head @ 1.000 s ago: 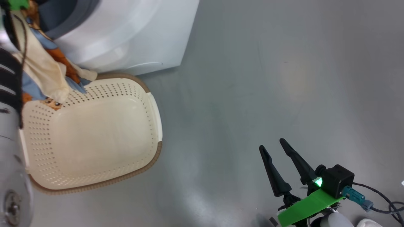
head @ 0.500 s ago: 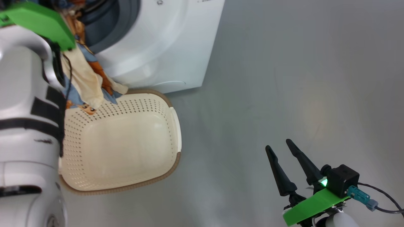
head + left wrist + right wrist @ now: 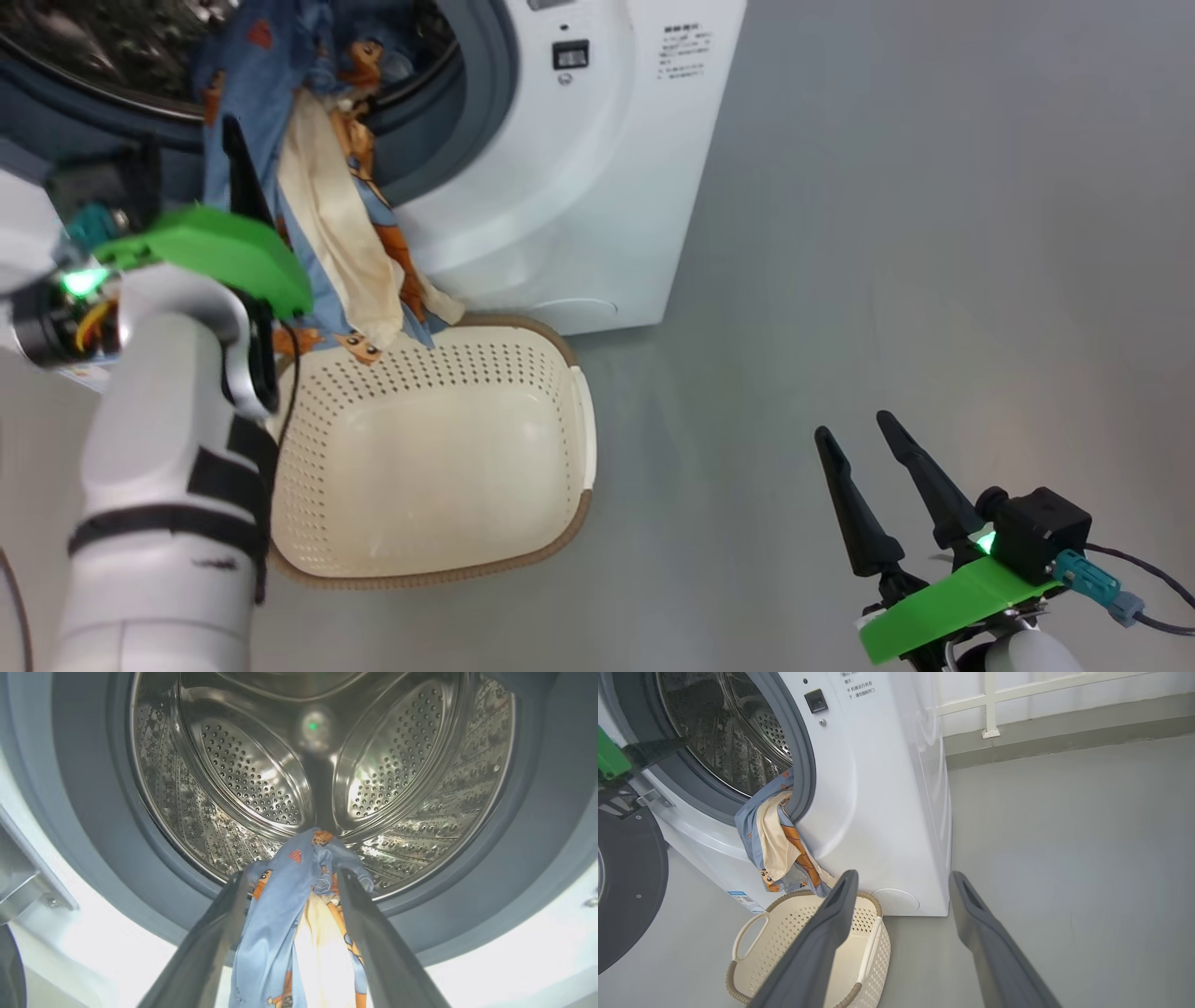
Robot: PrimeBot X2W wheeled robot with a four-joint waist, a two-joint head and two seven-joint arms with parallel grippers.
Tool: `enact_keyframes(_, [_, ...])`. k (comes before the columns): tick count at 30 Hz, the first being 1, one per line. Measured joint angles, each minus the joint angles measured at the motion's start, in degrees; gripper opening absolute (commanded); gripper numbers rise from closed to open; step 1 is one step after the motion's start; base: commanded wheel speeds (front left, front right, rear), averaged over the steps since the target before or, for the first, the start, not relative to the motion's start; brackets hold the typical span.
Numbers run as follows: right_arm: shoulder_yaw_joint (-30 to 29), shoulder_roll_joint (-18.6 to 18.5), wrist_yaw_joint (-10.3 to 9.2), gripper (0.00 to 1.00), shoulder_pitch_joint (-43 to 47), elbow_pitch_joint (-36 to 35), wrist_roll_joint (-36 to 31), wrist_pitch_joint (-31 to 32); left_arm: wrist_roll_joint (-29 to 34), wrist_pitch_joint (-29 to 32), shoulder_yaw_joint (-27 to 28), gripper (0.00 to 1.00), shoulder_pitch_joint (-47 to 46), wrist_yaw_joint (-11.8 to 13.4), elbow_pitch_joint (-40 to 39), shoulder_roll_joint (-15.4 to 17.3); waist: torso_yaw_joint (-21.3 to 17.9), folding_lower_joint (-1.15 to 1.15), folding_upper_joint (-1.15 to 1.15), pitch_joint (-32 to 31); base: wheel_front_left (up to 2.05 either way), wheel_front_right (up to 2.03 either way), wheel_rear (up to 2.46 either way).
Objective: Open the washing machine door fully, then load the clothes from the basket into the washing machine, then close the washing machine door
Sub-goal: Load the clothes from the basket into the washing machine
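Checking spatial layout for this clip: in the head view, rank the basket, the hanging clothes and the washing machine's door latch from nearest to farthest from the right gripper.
From the right gripper, jaws apart at lower right:
1. The basket, on the floor to its left.
2. The clothes, hanging from the drum opening beyond the basket.
3. The door latch, high on the washing machine front.

The floor [image 3: 887, 233] is smooth and grey, with a soft shine and some pale patches of reflected light. In the right wrist view a white wall [image 3: 1064, 700] stands behind it, with a white frame of bars [image 3: 990, 704] before it. A grey skirting strip [image 3: 1064, 723] runs along the bottom of the wall.
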Motion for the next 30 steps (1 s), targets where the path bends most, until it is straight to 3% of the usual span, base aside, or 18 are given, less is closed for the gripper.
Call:
enact_keyframes(7, [-1.38, 0.01, 0.00, 1.00, 2.05, 0.23, -0.19, 0.01, -3.56, 0.00, -4.52, 1.00, 9.42, -1.45, -6.78, -0.24, 1.74, 0.00, 0.00, -3.93, 0.00, 0.00, 0.00])
enact_keyframes(16, [-1.91, 0.16, 0.00, 1.00, 4.81, 0.66, -0.42, 0.00, -8.84, 0.04, -11.70, 1.00, 22.05, -0.21, -16.42, -0.19, 2.73, 0.00, 0.00, -9.27, 0.00, 0.00, 0.00])
enact_keyframes(30, [-2.10, -0.11, 0.00, 1.00, 9.48, 1.08, -0.74, 0.01, -4.79, 0.05, -9.07, 1.00, 42.59, 0.69, -32.22, 0.19, 1.53, 0.00, 0.00, -16.24, 0.00, 0.00, 0.00])
